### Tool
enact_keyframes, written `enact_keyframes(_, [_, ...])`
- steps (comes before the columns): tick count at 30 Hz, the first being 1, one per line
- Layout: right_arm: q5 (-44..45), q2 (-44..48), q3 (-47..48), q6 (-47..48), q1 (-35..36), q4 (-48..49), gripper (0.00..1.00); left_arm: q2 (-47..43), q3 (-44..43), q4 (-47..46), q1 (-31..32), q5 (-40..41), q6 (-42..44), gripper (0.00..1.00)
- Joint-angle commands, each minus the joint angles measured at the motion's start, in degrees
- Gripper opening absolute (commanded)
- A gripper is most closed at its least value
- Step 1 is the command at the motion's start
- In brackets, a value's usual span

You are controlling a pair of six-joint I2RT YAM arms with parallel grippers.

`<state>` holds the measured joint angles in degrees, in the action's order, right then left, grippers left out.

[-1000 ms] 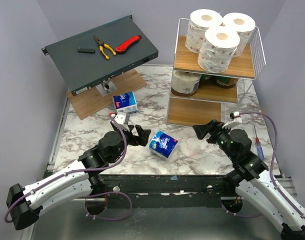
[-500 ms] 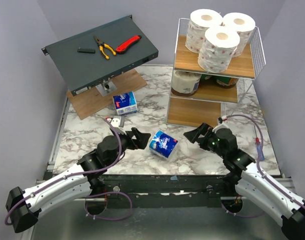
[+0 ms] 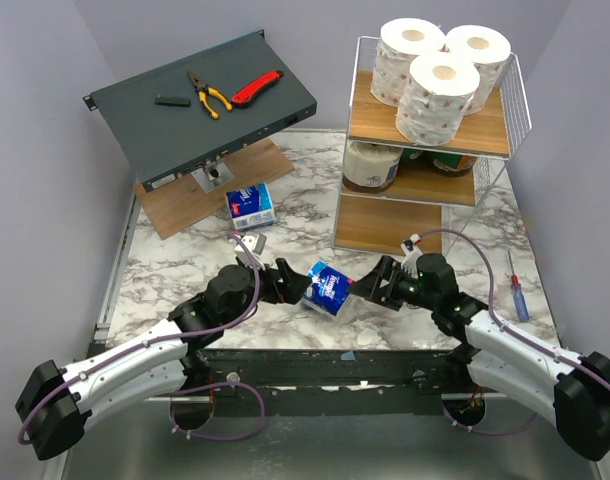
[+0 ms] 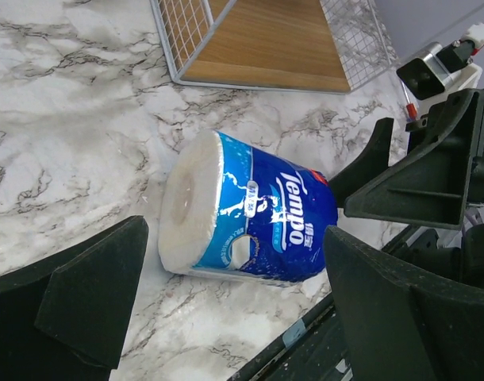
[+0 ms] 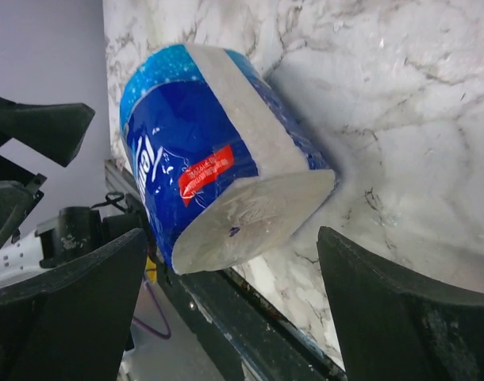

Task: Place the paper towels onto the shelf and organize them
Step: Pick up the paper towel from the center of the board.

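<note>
A small blue-and-white wrapped pack of paper towels (image 3: 328,288) lies on its side near the table's front edge. My left gripper (image 3: 292,283) stands open just left of it, and my right gripper (image 3: 369,287) stands open just right of it. Seen from the left wrist, the pack (image 4: 250,210) lies just ahead of the open left gripper (image 4: 242,313). Seen from the right wrist, its flat end (image 5: 250,214) faces the open right gripper (image 5: 234,309). A second pack (image 3: 251,205) lies farther back. The shelf (image 3: 357,110) holds three white rolls (image 3: 437,70) on top and a cream roll (image 3: 372,166) on its middle board.
A slanted dark grey box (image 3: 175,125) at the back left carries pliers (image 3: 208,95) and a red knife (image 3: 255,88). A flat wooden board (image 3: 180,205) lies under it. A screwdriver (image 3: 516,285) lies at the right. The table's dark front rail (image 5: 250,333) runs close under the pack.
Both grippers have closed in on the front pack, the left from the left and the right swinging leftward. The pack itself has hardly moved.
</note>
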<state>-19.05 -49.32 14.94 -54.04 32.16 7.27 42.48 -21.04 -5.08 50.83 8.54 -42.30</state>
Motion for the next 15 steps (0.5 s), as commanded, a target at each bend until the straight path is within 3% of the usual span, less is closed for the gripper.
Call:
enact_keyframes(1, [-7.85, -2.95, 0.54, -3.11, 0.0, 5.24, 0.89, -0.19, 2.0, -2.64, -1.14, -1.6, -0.97, 0.96])
enact_keyframes(15, [-8.38, -6.0, -1.8, -9.57, 0.53, 14.44, 0.81, 2.18, 5.04, -7.17, -2.29, -2.5, -0.44, 0.94])
